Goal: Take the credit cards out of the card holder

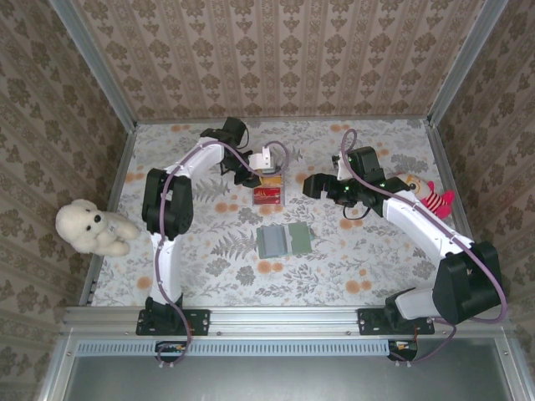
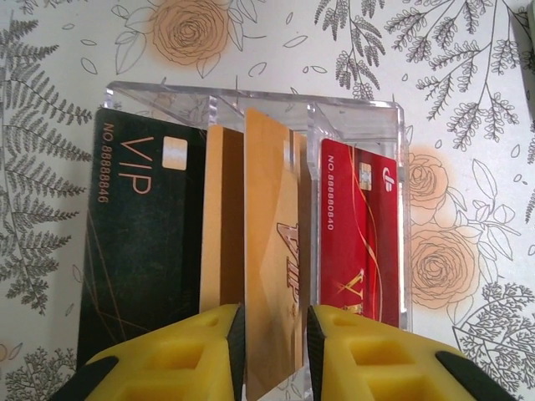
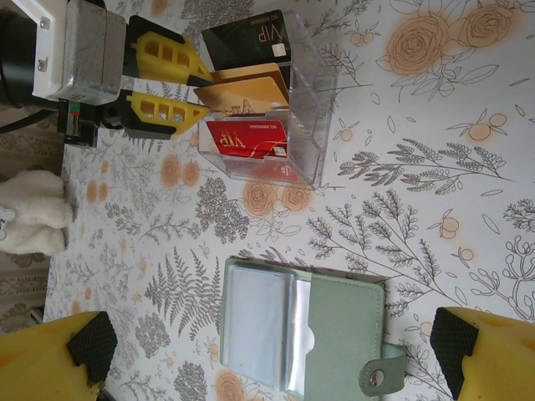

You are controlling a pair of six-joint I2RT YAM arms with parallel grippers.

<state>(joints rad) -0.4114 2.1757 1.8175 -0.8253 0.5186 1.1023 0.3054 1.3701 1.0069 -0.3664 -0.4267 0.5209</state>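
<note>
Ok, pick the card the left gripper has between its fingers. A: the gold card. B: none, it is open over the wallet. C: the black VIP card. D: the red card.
A: the yellow fingers of the left gripper are on either side of the gold card, which stands in the clear box between the black card and the red card.

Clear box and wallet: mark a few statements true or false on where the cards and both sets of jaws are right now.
1. The left jaws are around a gold card standing in the clear box. True.
2. The red card lies loose outside the box. False: it stands inside the box.
3. The wallet lies open on the table. True.
4. The right jaws hold the wallet. False: they are wide open and not touching it.
</note>
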